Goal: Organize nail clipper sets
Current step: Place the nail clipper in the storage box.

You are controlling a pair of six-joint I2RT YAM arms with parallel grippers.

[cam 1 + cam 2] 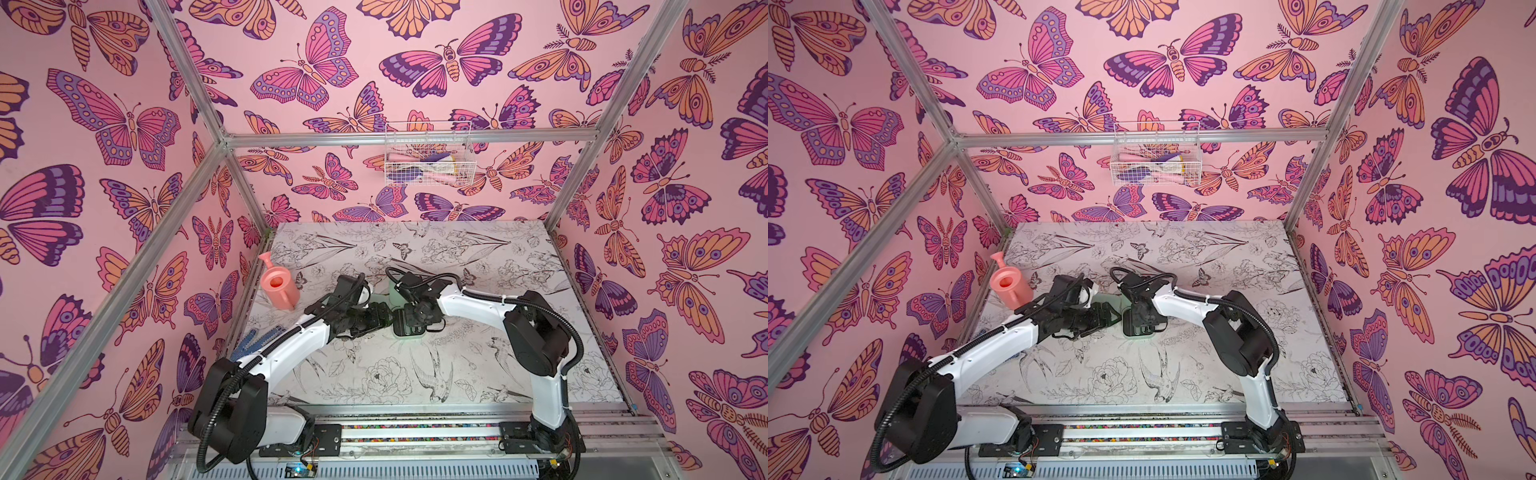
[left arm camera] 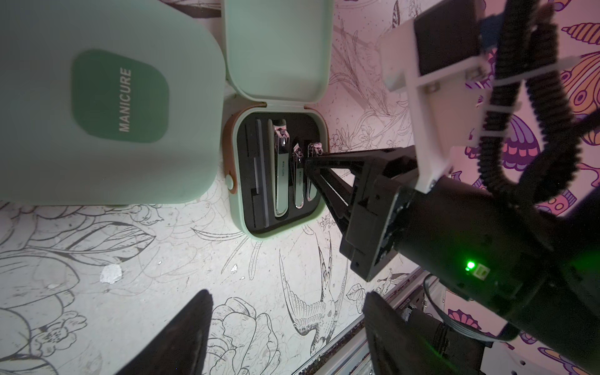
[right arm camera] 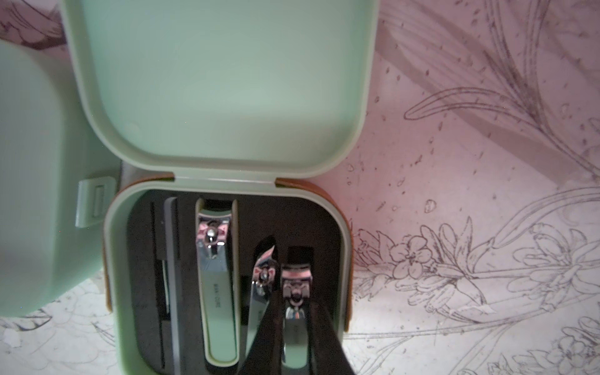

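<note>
An open mint-green nail clipper case (image 3: 227,269) lies on the table, lid (image 3: 220,84) standing up, black inside. It holds a file, a large clipper (image 3: 216,285), a slanted clipper (image 3: 261,292) and a small clipper (image 3: 296,292). My right gripper (image 3: 296,328) reaches into the case, shut on the small clipper in its slot. In the left wrist view the same case (image 2: 250,227) sits beside a closed case (image 2: 107,97) marked MANICURE. My left gripper (image 2: 285,337) hovers open over bare table, holding nothing. In both top views the arms meet over the open case (image 1: 409,330) (image 1: 1142,330).
A pink watering can (image 1: 278,289) (image 1: 1011,286) stands at the table's left side, behind the left arm. A white wire basket (image 1: 428,160) hangs on the back wall. Something blue (image 1: 253,338) lies partly under the left arm. Patterned walls close in three sides.
</note>
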